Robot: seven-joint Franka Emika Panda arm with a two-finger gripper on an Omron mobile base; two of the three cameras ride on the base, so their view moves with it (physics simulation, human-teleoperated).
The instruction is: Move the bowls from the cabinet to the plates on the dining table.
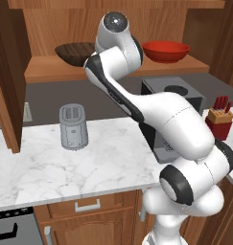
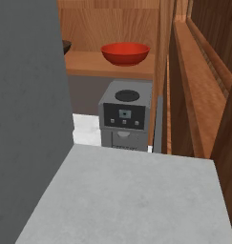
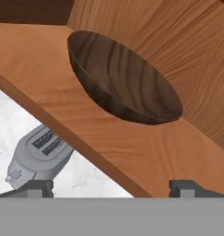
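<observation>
1. Plainly, the gripper [image 3: 111, 186] is spread wide and empty, facing the brown bowl [image 3: 125, 78] on the cabinet shelf [image 1: 46, 69].
2. Risk: a fingertip could strike the thin rim and shove the bowl backward.
3. Count: two bowls, brown and red bowl [image 1: 166, 50]; one toaster [image 1: 73, 126]; one coffee machine [image 2: 124, 114].

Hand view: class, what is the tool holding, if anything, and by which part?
Nothing. The tool is open, short of the brown bowl, which sits untouched on the cabinet shelf.
</observation>
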